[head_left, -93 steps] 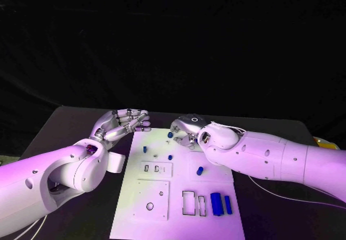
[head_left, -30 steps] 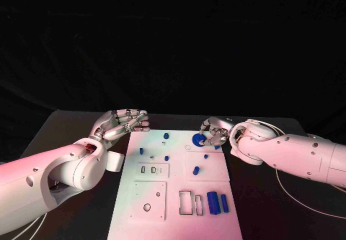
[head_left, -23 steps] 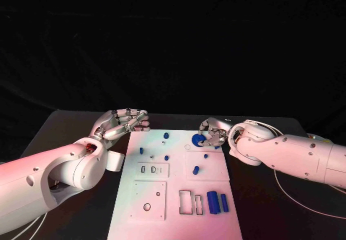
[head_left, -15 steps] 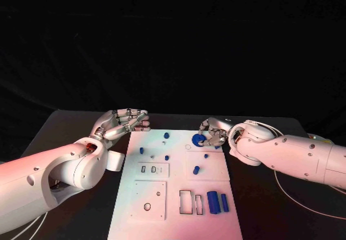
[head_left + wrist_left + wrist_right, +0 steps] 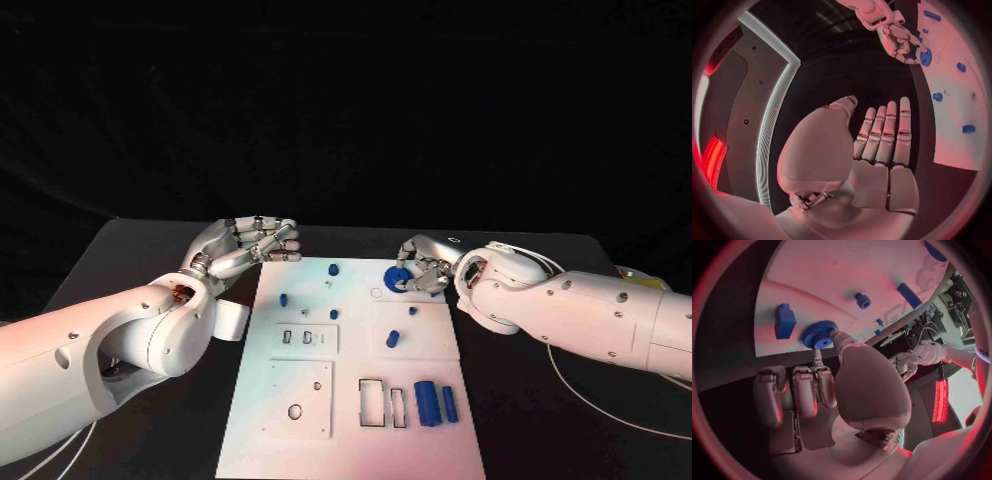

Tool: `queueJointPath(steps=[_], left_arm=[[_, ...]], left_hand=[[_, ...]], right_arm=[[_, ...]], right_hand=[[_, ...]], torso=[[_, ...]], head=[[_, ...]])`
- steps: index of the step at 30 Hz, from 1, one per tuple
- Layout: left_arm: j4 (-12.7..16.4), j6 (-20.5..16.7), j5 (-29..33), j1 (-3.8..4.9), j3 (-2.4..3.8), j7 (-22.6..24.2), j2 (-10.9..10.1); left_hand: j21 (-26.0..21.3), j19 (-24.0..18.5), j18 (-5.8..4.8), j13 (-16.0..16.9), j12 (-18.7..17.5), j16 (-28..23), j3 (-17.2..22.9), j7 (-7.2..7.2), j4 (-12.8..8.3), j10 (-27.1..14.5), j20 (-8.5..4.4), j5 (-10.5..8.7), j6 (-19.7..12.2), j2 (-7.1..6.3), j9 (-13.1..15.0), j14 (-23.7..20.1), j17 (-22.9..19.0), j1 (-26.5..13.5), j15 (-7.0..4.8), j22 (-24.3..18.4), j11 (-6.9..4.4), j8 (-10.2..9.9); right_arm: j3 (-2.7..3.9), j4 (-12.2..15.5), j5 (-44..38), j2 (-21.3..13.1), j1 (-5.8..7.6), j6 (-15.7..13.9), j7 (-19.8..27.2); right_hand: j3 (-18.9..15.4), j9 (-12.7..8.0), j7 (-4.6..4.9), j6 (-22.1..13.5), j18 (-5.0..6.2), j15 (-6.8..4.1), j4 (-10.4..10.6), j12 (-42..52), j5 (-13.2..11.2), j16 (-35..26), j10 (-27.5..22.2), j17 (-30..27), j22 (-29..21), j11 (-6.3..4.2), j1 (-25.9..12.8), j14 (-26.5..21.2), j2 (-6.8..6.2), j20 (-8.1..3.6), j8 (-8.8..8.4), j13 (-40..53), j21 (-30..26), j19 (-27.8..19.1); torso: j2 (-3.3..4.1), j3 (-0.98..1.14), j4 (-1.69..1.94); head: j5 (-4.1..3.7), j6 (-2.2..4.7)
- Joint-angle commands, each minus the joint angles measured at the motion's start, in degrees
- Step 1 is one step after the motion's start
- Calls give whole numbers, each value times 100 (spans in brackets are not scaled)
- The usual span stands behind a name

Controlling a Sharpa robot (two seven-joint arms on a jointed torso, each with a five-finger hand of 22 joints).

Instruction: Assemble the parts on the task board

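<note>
Right hand: the silver right hand (image 5: 420,268) pinches a round blue toothed gear (image 5: 395,280) at the far right part of the white rectangular task board (image 5: 353,400); the right wrist view shows the thumb against the gear's (image 5: 819,334) rim, with the other fingers (image 5: 795,387) lying alongside and below it.
Why held so: a rim pinch seems to leave the gear's flat face free to go down onto the board, probably over a seat near the small ring mark (image 5: 376,293) beside it.
Left hand: the silver left hand (image 5: 248,243) holds nothing; it sits off the board's far left corner over the black bench (image 5: 130,250), with its fingers (image 5: 887,132) straight and close together in the left wrist view. It looks parked clear so the other arm has room.
Other parts: a small blue oval piece (image 5: 333,269) and a small blue peg (image 5: 284,299) stand on the far left area; a blue cylinder (image 5: 392,340) sits mid-board; two long blue rectangular blocks (image 5: 437,402) lie near the right edge, beside outlined rectangular slots (image 5: 387,404).
Step in hand: judged as grasping the gear; whether it already rests on the board cannot be told.
Left to do: most pieces look unplaced, so the assembly seems early.
Risk: a tilted gear may jam on its seat.
</note>
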Motion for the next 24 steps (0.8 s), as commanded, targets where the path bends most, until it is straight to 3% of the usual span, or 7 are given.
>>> queueJointPath(steps=[1, 14, 24], left_arm=[[9, 107, 15, 5, 4, 23, 10], [4, 102, 15, 4, 4, 13, 10], [-5, 103, 15, 4, 4, 12, 19]], left_hand=[[34, 28, 23, 6, -28, -26, 29, 219, -4, -24, 7, -26, -50, -51, -7, -28, 5, -1, 4, -8, -9, -39], [32, 28, 23, 9, -56, -48, 36, 216, -1, -20, 9, -27, -53, -52, -8, -35, 20, -5, 6, -18, -10, -46], [32, 28, 23, 9, -56, -48, 36, 216, -1, -20, 9, -27, -53, -52, -8, -35, 20, -5, 6, -18, -10, -46]], right_arm=[[-24, 40, -343, -10, -42, -110, -122], [-25, 301, -791, -55, -69, -803, -14], [-22, 714, -1552, 43, -38, -885, -161]], right_hand=[[102, 66, -81, 166, -61, -67, -29, 35, -49, 26, 303, 1291, 1445, -62, 106, 566, 61, -29, 75, 1161, 49, 542], [379, 65, -161, 347, -81, -138, -60, 78, 31, 31, 348, 1306, 1510, -138, 83, 569, 51, -101, 98, 1211, 97, 590], [439, 57, -172, 382, -81, -151, -48, 77, 19, 34, 351, 1314, 1510, -151, 24, 571, 9, -116, 82, 1212, 97, 590]], torso=[[-5, -1, -3], [-8, -3, -1], [-5, -5, 1]], head=[[1, 0], [4, 48], [21, 83]])
